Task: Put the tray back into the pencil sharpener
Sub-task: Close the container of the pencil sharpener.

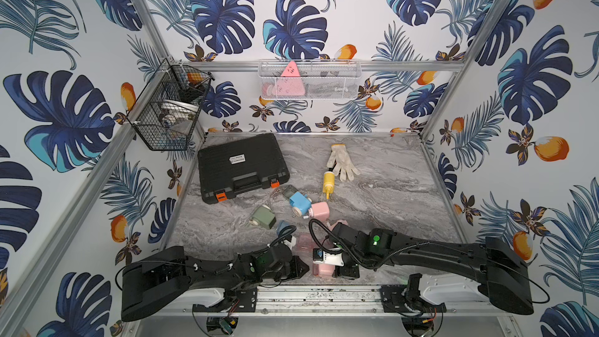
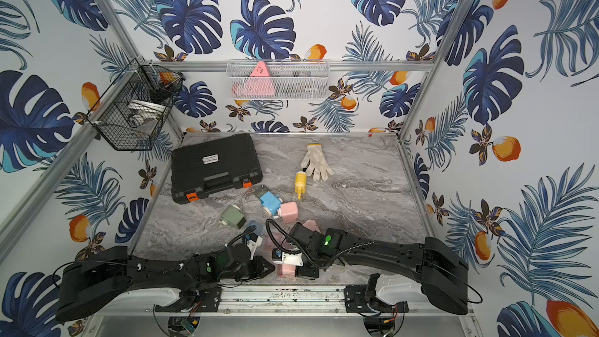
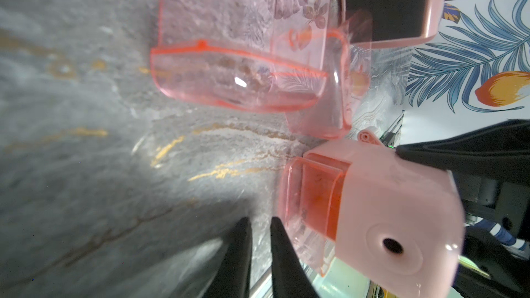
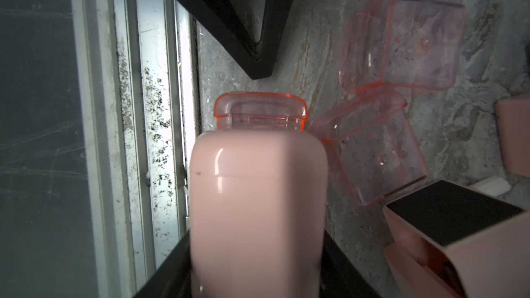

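A pink pencil sharpener (image 4: 258, 182) lies near the table's front edge, and my right gripper (image 4: 258, 253) is shut on its body, one jaw on each side. A clear pink tray (image 4: 259, 110) sits partly inside the pencil sharpener (image 3: 395, 210), and the tray's (image 3: 309, 196) outer end still sticks out. My left gripper (image 3: 260, 222) is slightly open and empty, its tips just beside that protruding end. In both top views the two grippers meet over the sharpener (image 1: 322, 269), the left gripper (image 1: 301, 269) on its left.
Two loose clear pink trays (image 4: 401, 47) (image 4: 370, 150) lie just behind. A second pink sharpener (image 4: 459, 239) with an empty slot lies beside them. Farther back are blue (image 1: 299, 201), pink (image 1: 319, 210) and green (image 1: 264, 217) sharpeners, a yellow bottle (image 1: 328, 183), a glove (image 1: 342, 162) and a black case (image 1: 241, 166).
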### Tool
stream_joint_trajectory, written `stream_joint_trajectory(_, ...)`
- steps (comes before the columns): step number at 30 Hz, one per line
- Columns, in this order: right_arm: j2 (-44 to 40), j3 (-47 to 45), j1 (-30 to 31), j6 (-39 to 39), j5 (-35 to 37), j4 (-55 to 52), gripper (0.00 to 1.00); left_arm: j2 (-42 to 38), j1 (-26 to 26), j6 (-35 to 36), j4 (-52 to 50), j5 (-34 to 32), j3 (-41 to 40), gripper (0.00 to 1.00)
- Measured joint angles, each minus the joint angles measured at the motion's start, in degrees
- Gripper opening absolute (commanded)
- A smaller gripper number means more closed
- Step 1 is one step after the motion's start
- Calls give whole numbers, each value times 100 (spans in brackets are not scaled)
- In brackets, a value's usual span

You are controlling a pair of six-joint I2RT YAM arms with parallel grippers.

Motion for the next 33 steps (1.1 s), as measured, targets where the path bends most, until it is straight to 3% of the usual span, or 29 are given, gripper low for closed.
stream_joint_trajectory(28,111,-2,-9,-81,-26,59,47,1307,-74,-299,1578,225,94,16)
stream_joint_trajectory(33,133,11,-9,-81,-24,46,54,1141,-90,-306,1440,142,90,16)
